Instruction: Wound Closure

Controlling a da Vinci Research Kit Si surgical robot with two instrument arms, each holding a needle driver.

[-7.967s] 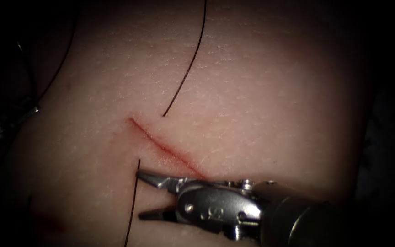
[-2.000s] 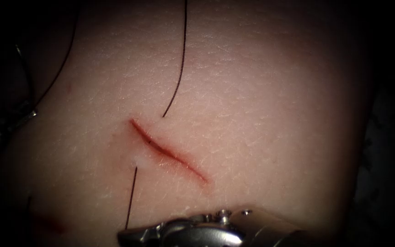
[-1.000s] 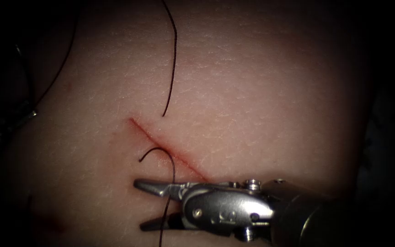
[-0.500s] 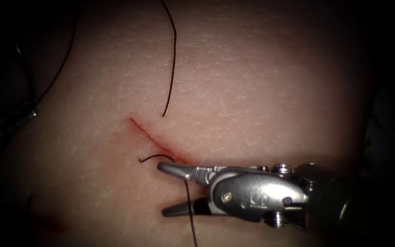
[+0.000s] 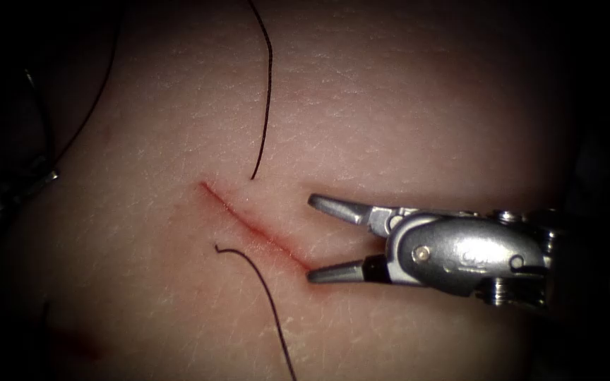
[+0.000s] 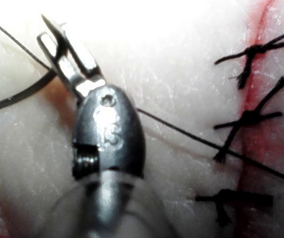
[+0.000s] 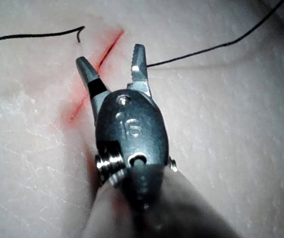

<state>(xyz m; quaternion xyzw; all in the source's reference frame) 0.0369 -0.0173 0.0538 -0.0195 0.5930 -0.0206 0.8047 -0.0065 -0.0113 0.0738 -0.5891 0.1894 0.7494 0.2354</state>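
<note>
The cut (image 5: pixel 248 224) runs slantwise across the tissue (image 5: pixel 404 113). My right tool (image 5: pixel 312 238) sits just right of the cut's lower end, jaws open and holding nothing; the right wrist view shows the right tool (image 7: pixel 111 57) with the cut (image 7: pixel 94 69) beneath it. One strand of thread (image 5: pixel 266 85) comes down and enters the tissue right of the cut. A loose thread end (image 5: pixel 248 262) curls out left of the cut. My left tool (image 6: pixel 45 29) is shut on the curved needle (image 6: pixel 18 96), which is held off the tissue.
Three knotted stitches (image 6: pixel 248 119) close another red cut near the left tool. A long strand of thread (image 6: pixel 191 136) crosses the tissue under that tool. More thread (image 5: pixel 93 99) trails over the tissue's dark left edge.
The right tool, open, has drawn back from the left of the cut to its right side. The thread end that lay between its jaws now rests free on the tissue.
</note>
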